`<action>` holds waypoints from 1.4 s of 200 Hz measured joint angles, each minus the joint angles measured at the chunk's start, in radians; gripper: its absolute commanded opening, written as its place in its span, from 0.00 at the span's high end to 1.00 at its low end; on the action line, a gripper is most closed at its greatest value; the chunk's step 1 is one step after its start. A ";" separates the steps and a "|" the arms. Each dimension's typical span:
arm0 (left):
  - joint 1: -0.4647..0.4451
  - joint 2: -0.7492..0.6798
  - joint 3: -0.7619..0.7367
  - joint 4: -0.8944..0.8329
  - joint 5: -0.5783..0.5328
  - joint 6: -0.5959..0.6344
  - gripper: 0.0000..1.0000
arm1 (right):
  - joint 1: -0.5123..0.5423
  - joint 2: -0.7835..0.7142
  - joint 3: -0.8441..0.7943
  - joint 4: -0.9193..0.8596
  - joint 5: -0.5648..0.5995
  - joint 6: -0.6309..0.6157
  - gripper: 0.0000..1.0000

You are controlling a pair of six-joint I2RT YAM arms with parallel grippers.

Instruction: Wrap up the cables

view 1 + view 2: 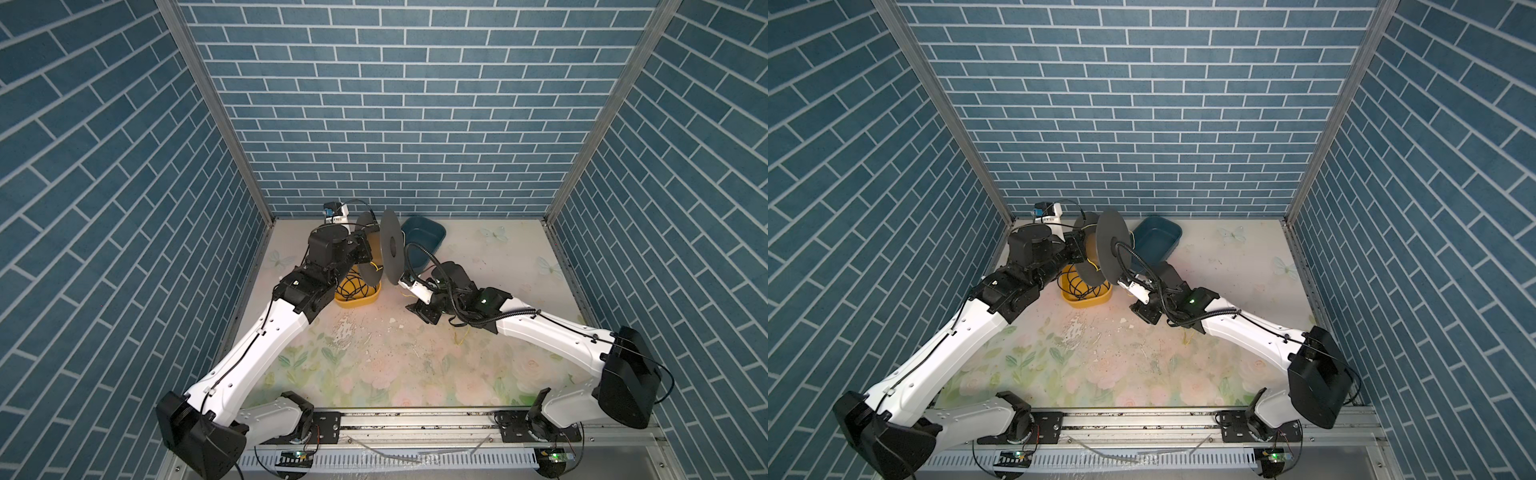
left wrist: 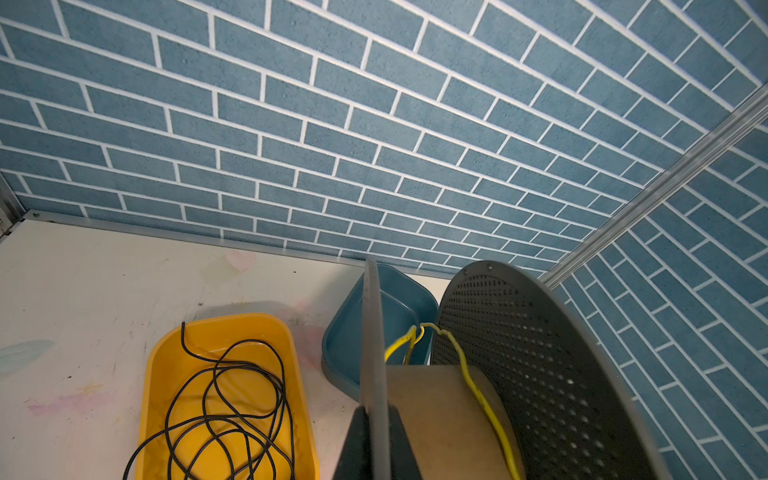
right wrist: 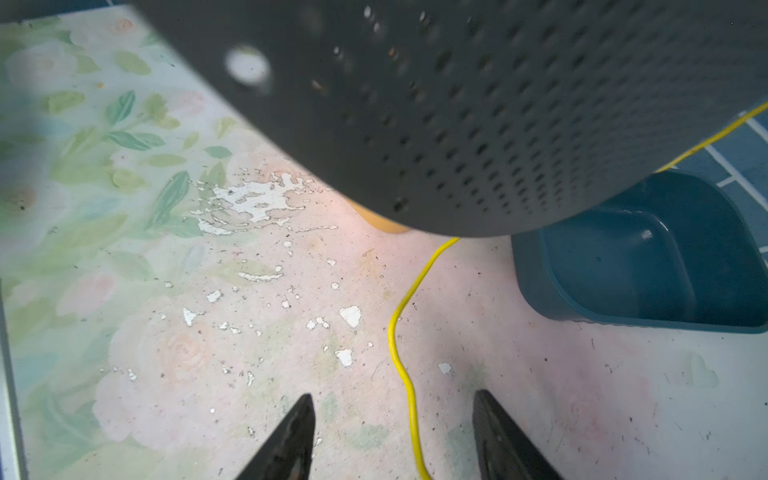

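- So, the yellow cable (image 2: 478, 386) crosses the brown core of the spool (image 2: 436, 415) between its two perforated flanges. I can see only about one strand on the core.
- From the spool it drops to the table (image 3: 540, 374) and trails across the floral mat.
- Right gripper (image 3: 392, 395): low over the table, jaws spread, with the cable running between the fingers, not pinched.
- Left gripper (image 2: 376, 411): clamped on the rim of one flange, holding the spool up by the bins.
- Step, my read: early winding, right arm setting up a grab on the free run.
- Next: close on the cable, carry it round the core under light tension and keep it between the flanges. Thin wire may slip out.
- Black wires (image 2: 232, 415) sit in the yellow bin (image 2: 232, 336), with the blue bin (image 3: 623, 257) beside it; neither is in play.
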State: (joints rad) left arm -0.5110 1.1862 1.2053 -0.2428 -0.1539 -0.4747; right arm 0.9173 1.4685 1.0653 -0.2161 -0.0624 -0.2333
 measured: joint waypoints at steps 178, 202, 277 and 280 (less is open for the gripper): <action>0.001 0.021 0.000 -0.044 -0.019 0.034 1.00 | 0.058 0.064 -0.005 0.104 0.250 -0.095 0.85; 0.001 0.028 0.002 -0.044 -0.015 0.034 1.00 | 0.063 0.055 -0.024 0.111 0.258 -0.105 1.00; 0.006 0.089 0.052 -0.060 -0.002 0.014 1.00 | 0.117 -0.032 -0.087 0.133 0.227 -0.068 1.00; 0.007 0.090 0.052 -0.060 -0.001 0.012 1.00 | 0.117 -0.034 -0.091 0.135 0.221 -0.063 1.00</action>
State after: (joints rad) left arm -0.5037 1.2762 1.2575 -0.3031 -0.1551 -0.4625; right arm 1.0340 1.4345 0.9745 -0.0814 0.1589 -0.2962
